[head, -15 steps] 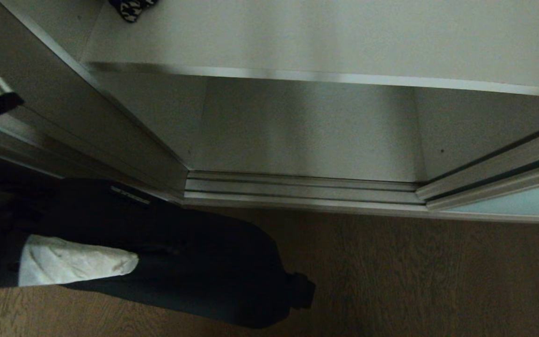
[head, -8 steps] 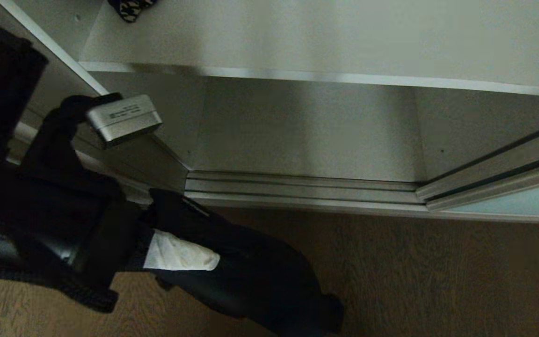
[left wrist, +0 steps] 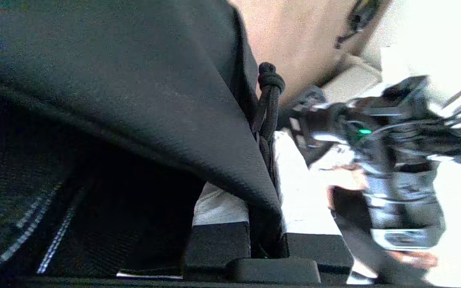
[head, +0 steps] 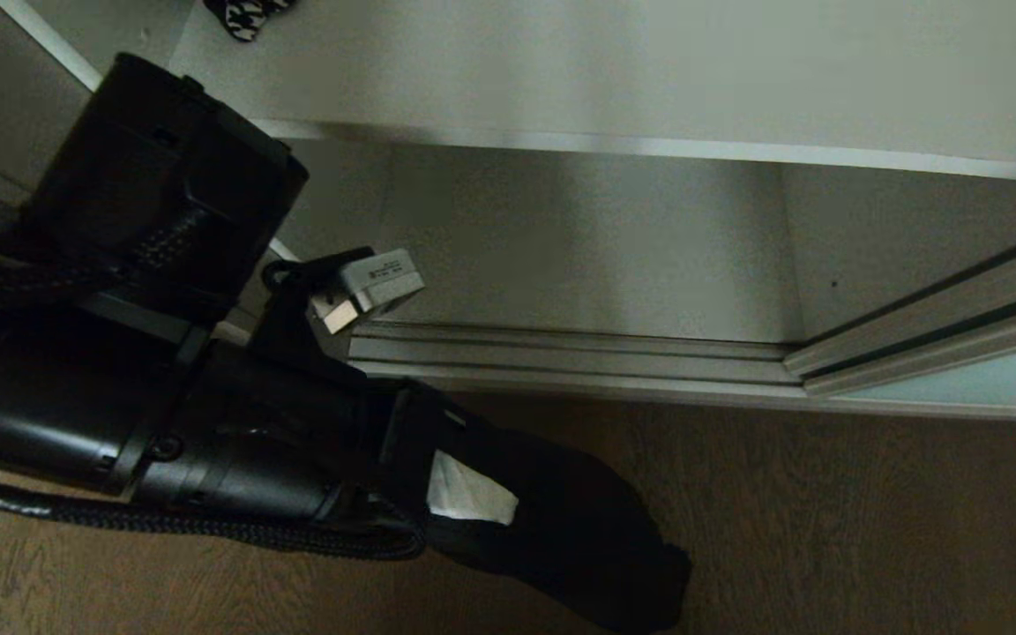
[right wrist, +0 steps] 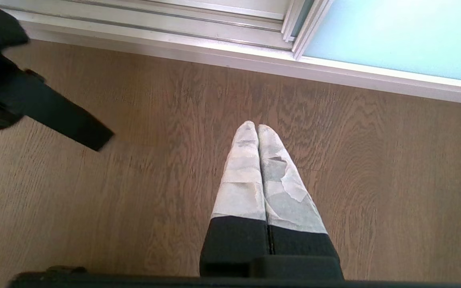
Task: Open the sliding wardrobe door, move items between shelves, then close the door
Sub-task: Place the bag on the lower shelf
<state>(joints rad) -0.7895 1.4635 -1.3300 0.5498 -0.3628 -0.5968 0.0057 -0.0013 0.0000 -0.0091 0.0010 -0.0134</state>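
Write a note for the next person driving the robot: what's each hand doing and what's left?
Left gripper: shut on the black fabric bag, held above the wood floor in front of the wardrobe.
Right gripper: shut, empty, parked pointing at the floor.
Sliding wardrobe door: already slid open to the right.
Shelves: upper shelf holds only a black-and-white patterned item at its back left; bottom shelf is bare.
Left to do: set the bag on a shelf, let go, close the door.
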